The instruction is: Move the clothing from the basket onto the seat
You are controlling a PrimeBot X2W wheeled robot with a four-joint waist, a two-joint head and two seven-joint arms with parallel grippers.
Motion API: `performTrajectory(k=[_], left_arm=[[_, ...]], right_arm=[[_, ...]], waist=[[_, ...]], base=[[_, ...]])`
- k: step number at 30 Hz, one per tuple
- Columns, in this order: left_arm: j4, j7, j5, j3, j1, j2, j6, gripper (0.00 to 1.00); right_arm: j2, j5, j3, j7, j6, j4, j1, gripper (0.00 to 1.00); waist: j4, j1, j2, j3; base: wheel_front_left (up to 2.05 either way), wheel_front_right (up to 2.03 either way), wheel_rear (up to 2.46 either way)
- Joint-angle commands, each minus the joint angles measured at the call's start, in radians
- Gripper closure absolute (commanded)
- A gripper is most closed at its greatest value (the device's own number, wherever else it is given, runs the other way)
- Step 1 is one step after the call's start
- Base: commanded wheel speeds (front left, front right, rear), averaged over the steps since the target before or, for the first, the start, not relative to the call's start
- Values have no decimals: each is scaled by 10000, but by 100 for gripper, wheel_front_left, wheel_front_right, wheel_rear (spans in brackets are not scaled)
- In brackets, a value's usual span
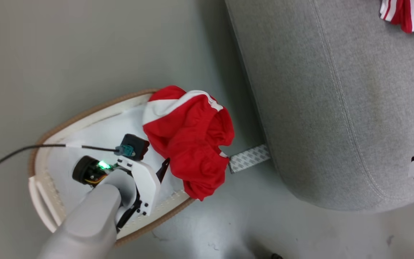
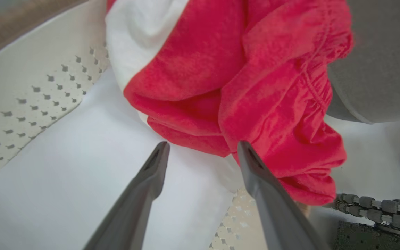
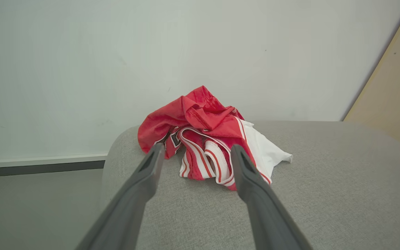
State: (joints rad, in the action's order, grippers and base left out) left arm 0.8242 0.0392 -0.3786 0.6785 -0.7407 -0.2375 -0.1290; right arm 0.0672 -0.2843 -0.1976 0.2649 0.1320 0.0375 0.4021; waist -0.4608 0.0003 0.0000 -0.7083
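A crumpled red garment (image 1: 189, 140) with a white panel lies at the end of the basket (image 1: 84, 113) nearest the seat (image 1: 336, 108). In the head view its long axis runs from upper left to lower right. The white-panelled end is at the top and the gathered lower end spills over the brown rim towards the floor (image 1: 84, 54). Its elastic waist fold bulges towards the seat. The basket itself lies lengthways from lower left to upper right, with a bare white pad (image 2: 82, 173) covering its bottom.

The left end effector (image 2: 201, 147) is inside the basket with its fingers spread wide and nothing between them, tips at the garment's lower fold. Whether the right-hand finger touches the cloth is hard to tell. Only a narrow strip of floor separates the basket from the seat's rounded side, and a grey patterned strip (image 1: 249, 158) lies across it.

A striped red and white jersey (image 3: 203, 142) sits bunched on the seat near its far edge by the wall (image 3: 116, 52). It sits in the middle of the right wrist view, white part pointing right. The right end effector (image 3: 194, 151) hangs above the seat, aimed at the jersey, gaping wide and empty. Bare grey upholstery lies open in front of and to the right of the jersey.
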Motion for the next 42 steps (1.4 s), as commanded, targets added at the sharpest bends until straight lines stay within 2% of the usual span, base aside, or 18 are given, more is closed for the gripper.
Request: performTrajectory(k=[1, 11, 16, 19, 26, 27, 29, 36, 42], left_arm=[[39, 60, -134, 76, -170, -123, -20, 0], [238, 509, -1725, 1481, -1070, -459, -21, 0], [-252, 344, -2412, 2730, -1352, -549, -22, 0], [-610, 355, -2980, 3532, -1627, -915, -21, 0], [-751, 21, -4033, 4589, -2286, -1152, -23, 0], [-747, -26, -4188, 4736, -2384, -1146, -23, 23], [-740, -123, -4369, 4992, -2543, -1129, -23, 100], [-531, -609, -4997, 5552, -2760, -1270, -21, 100], [-416, -1624, -5137, 5763, -2368, -1234, -23, 100]], right_arm=[[-30, -70, -18, -9, -25, -59, 172, 0], [-177, -184, -188, -11, -26, -319, -47, 0], [-182, -523, -188, -11, -26, -270, -155, 0], [-182, -594, -134, -9, -26, -267, -188, 0], [-181, -691, -60, -9, -26, -237, -242, 0], [-181, -690, -46, -9, -26, -229, -239, 0], [-180, -680, -32, -9, -26, -208, -218, 0], [-176, -599, 123, -11, -26, 7, 43, 0], [-169, -334, 258, -9, -26, 230, 269, 0]], waist=[[-394, -3, 0, -442], [-545, -3, 0, -1062], [-537, -3, 0, -1193], [-518, -3, 0, -1268], [-483, -3, 0, -1380], [-479, -3, 0, -1390], [-468, -3, 0, -1399], [-523, -3, 0, -1168], [-587, -3, 0, -227]], base=[[0, 0, 0], [0, 0, 0], [0, 0, 0], [0, 0, 0], [0, 0, 0], [0, 0, 0], [0, 0, 0], [0, 0, 0], [0, 0, 0]])
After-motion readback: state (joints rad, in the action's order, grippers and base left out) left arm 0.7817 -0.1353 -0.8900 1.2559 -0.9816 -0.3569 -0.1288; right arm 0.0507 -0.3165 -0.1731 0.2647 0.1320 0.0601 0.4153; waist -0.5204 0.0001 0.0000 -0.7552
